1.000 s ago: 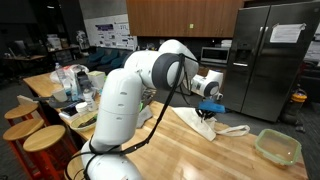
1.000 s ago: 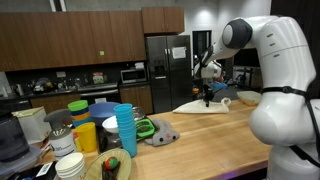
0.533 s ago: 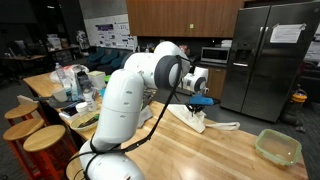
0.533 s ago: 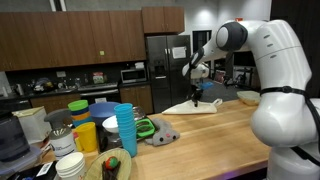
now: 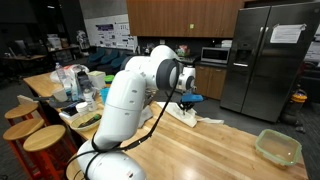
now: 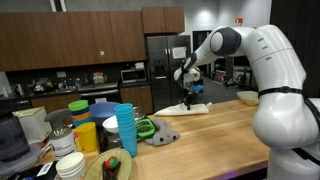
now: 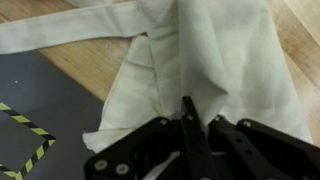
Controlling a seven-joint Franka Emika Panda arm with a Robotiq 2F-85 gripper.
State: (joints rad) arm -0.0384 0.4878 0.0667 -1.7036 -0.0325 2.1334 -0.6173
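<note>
A white cloth [image 7: 205, 50] lies crumpled on the wooden counter [image 7: 295, 40], with a strap-like strip running off to one side. My gripper [image 7: 192, 128] is shut, and a fold of the cloth is pinched between its black fingers. In both exterior views the gripper [image 5: 186, 101] [image 6: 186, 101] points down onto the cloth [image 5: 197, 119] [image 6: 196, 109] near the counter's far edge. In the wrist view part of the cloth overhangs the counter edge above the dark floor.
A green-rimmed container [image 5: 277, 146] sits on the counter [image 5: 210, 150]. Wooden stools [image 5: 45, 138] stand beside it. Stacked cups [image 6: 124, 130], a grey plush toy and a bowl [image 6: 247, 97] also rest there. A steel refrigerator [image 5: 265, 55] stands behind. Yellow-black tape [image 7: 25, 150] marks the floor.
The arm has swung steadily leftward across both exterior views, dragging the white cloth along the counter toward its edge. The jaws have stayed shut on the cloth.
</note>
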